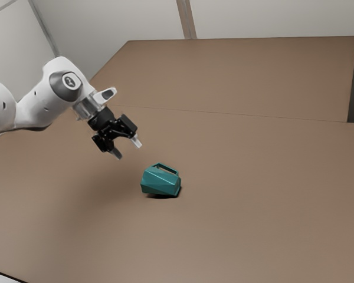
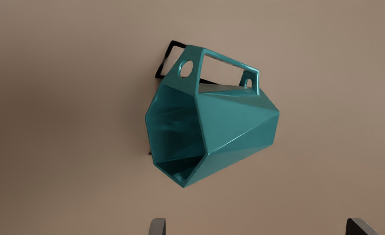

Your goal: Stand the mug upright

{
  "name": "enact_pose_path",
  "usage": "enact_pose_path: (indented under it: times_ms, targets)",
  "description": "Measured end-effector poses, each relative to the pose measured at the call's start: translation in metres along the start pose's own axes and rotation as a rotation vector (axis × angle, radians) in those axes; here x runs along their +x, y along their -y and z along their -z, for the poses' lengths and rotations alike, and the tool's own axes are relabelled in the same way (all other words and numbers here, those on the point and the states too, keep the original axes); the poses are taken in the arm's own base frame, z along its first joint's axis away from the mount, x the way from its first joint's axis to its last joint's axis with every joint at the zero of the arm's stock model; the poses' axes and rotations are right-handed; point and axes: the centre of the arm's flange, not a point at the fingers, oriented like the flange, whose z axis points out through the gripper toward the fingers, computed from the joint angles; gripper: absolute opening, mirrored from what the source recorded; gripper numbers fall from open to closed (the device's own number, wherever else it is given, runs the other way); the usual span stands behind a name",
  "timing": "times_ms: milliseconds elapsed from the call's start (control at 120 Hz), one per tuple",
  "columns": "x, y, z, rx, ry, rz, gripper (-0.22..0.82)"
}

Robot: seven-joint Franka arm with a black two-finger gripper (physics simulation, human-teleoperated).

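Lying on its side, apart from the wide-spread hand point(image 1: 127, 148): teal faceted mug point(image 2: 238, 120), hollow mouth point(image 2: 176, 130) visible, angular handle point(image 2: 231, 60) away from fingertips.

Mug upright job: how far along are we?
Done: nothing visible on the righting itself; the mug lies on its side on the table, mouth facing sideways.
In hand: looks like the approach; the open gripper is near the mug, above the table, holding nothing.
Left: grasp, turn mouth up, set down, release.
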Motion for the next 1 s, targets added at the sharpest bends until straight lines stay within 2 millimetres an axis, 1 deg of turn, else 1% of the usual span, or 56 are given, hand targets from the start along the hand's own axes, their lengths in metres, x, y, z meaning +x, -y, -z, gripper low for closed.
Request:
enact_pose_path:
  times_ms: [67,150,208,283,333,467,567,683,775,808,833,933,1000]
  targets:
    - [-0.003,0.014,-0.014,-0.044,-0.017,0.011,0.6]
    - [-0.002,0.02,-0.021,-0.071,-0.043,-0.001,0.6]
    - [0.003,0.026,-0.029,-0.083,-0.058,-0.009,0.6]
    - [0.012,0.039,-0.05,-0.124,-0.065,0.0,0.6]
    - [0.016,0.044,-0.059,-0.141,-0.073,-0.004,0.6]
    - [0.019,0.049,-0.068,-0.178,-0.095,-0.03,0.6]
    - [0.013,0.054,-0.081,-0.217,-0.097,-0.033,0.6]
    - [0.003,0.051,-0.085,-0.253,-0.109,-0.054,0.6]
    - [0.001,0.047,-0.087,-0.275,-0.114,-0.078,0.6]
    - [0.001,0.045,-0.089,-0.281,-0.113,-0.087,0.56]
    - [0.001,0.044,-0.09,-0.286,-0.112,-0.095,0.51]
    - [0.001,0.038,-0.097,-0.305,-0.107,-0.118,0.25]
    - [0.001,0.035,-0.099,-0.313,-0.107,-0.133,0.12]
